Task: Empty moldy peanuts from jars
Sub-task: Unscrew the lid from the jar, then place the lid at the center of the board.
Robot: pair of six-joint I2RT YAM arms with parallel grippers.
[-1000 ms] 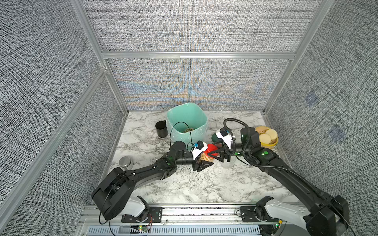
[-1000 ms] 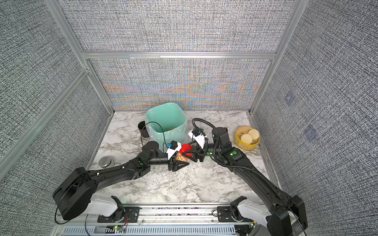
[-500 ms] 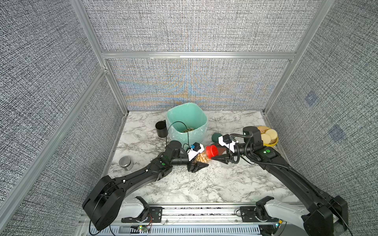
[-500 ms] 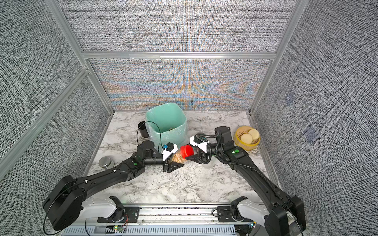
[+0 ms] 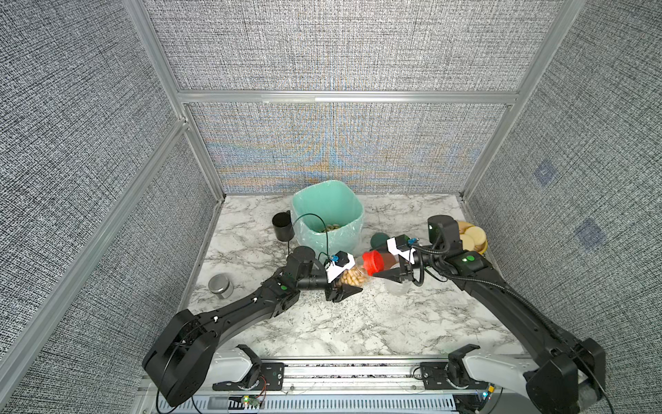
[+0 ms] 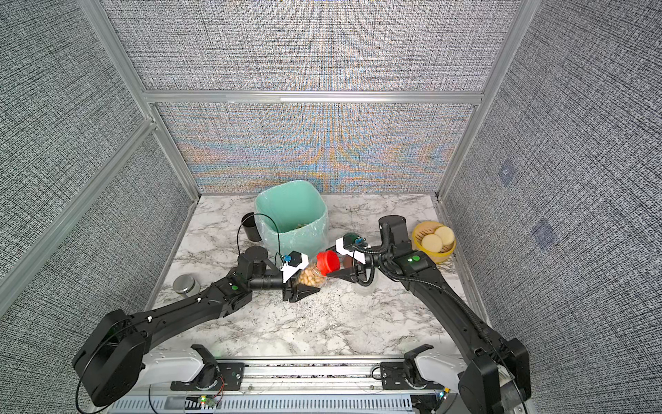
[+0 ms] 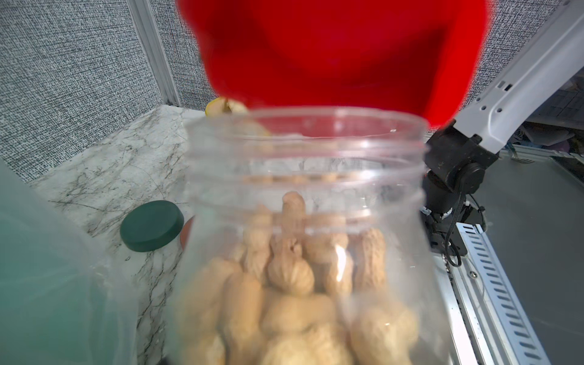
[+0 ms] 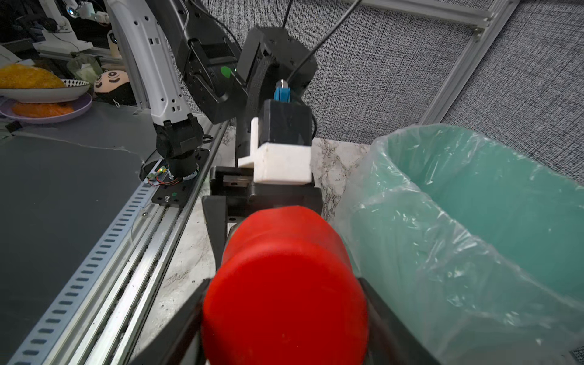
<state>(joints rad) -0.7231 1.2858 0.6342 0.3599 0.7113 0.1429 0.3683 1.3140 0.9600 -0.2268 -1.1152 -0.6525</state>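
Left end effector [image 5: 346,286]: shut on the clear jar [image 7: 303,189], held tipped sideways over the surface's [image 5: 358,322] middle.
Peanuts [image 7: 284,284]: inside that jar, blurry up close; a few more in the green bin [image 5: 327,211] by the back edge.
Right end effector [image 5: 378,272]: clamped on the red lid [image 6: 327,261], beside the jar's open mouth.
Half hidden: an orange-brown lid [image 7: 187,232] peeks from behind the jar, by the dark green lid [image 7: 151,226].

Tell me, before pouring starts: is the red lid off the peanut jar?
Off. Left wrist view: the jar shows bare threads, the red lid apart beyond its mouth.
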